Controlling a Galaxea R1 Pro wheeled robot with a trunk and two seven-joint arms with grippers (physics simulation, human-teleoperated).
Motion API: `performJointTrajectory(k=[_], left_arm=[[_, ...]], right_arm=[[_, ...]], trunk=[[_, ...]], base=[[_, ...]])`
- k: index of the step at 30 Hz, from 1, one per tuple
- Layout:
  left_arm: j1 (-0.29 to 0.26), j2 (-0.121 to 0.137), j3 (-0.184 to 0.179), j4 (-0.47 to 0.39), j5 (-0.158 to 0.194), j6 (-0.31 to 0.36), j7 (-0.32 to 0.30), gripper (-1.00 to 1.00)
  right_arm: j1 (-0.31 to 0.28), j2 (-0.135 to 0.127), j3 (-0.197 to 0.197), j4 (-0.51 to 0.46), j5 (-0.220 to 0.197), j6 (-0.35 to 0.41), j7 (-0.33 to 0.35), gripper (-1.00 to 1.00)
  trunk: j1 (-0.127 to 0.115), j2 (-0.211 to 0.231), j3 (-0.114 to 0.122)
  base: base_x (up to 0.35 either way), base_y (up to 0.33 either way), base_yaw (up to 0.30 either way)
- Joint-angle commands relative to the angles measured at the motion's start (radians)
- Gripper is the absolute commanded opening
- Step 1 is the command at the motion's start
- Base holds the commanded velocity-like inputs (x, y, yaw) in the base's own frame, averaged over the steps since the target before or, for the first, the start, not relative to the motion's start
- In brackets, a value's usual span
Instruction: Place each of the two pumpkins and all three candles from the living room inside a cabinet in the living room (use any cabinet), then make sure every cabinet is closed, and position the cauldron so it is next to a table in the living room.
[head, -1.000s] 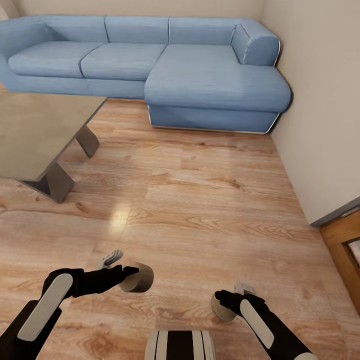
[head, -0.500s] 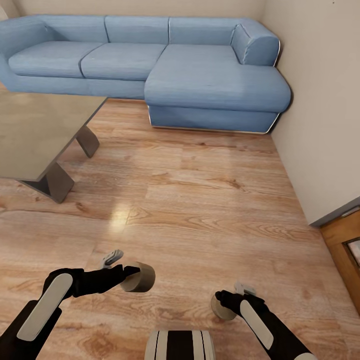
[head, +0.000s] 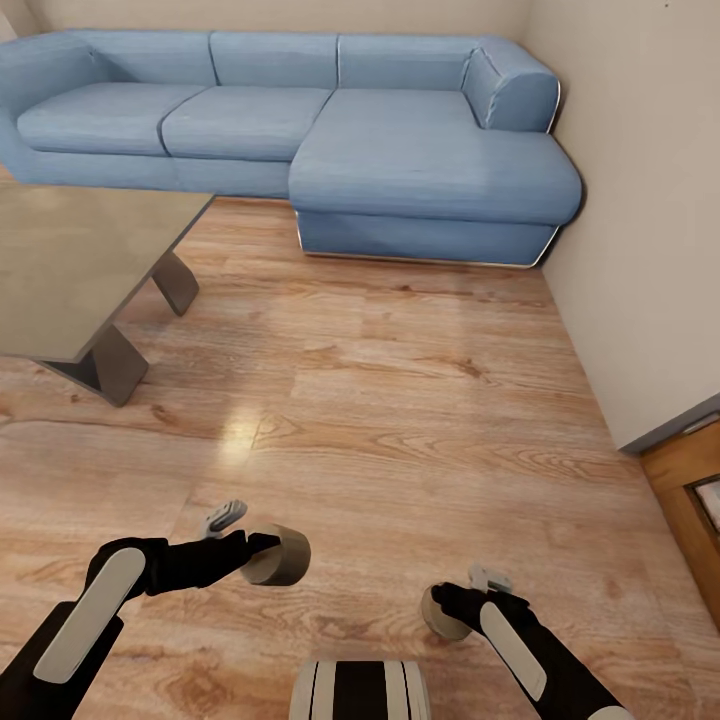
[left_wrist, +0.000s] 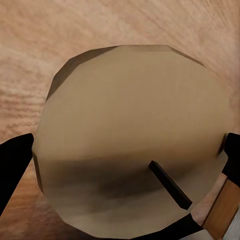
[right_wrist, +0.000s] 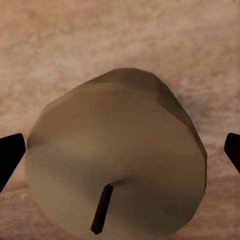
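Observation:
My left gripper (head: 252, 538) is shut on a squat tan candle (head: 283, 556), held low over the wooden floor. In the left wrist view the candle (left_wrist: 130, 135) shows its round face and dark wick between the black fingertips (left_wrist: 12, 167). A second candle (head: 440, 612) sits in my right gripper (head: 462, 598), which is shut on it. That candle (right_wrist: 115, 165) appears wick-on in the right wrist view. The grey table (head: 70, 260) stands at the left, well ahead of both arms. The pumpkins, the cauldron and the cabinet are out of view.
A blue corner sofa (head: 400, 150) runs along the far wall. A beige wall (head: 650, 250) closes the right side, with a wooden framed panel (head: 690, 490) at its near end. Open wooden floor (head: 400, 400) lies between me and the sofa.

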Motion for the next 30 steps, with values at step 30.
performJointTrajectory(k=[30], left_arm=[[0.001,0.0,-0.001,-0.001,0.011,0.001,0.012,-1.0]], right_arm=[[0.0,-0.001,0.005,0.028,0.012,0.003,0.044,1.0]], trunk=[[0.0,0.0,-0.001]], base=[[0.0,0.0,0.0]])
